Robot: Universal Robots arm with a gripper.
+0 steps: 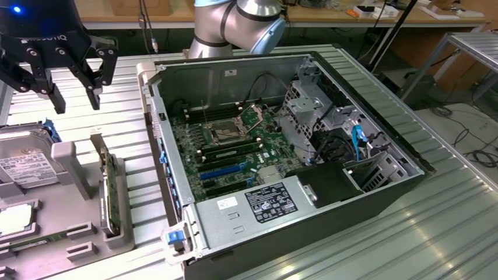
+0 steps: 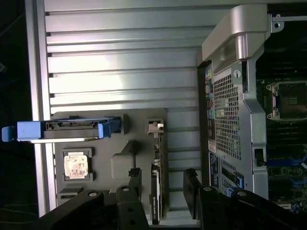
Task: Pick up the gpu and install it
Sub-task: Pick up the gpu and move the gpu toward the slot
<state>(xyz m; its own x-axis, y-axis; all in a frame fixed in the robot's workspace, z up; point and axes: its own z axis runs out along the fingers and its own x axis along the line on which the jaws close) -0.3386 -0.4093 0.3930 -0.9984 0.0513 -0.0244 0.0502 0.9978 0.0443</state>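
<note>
Exterior view takes in a ribbed silver metal table point(image 1: 435, 233) carrying an open grey computer tower case point(image 1: 233, 230) laid on its side, with a long wooden workbench point(image 1: 311, 20) and a cable-strewn floor behind. Near the table's edge at the exterior view's left, a grey moulded holder tray point(image 1: 78, 201) keeps the gpu point(image 1: 107, 192), a thin green circuit card with a silver bracket, standing on edge beside a white-labelled silver hard drive point(image 1: 27, 163). The black gripper point(image 1: 76, 100) hangs above the tray, its fingers spread apart and empty, clear of the card.
</note>
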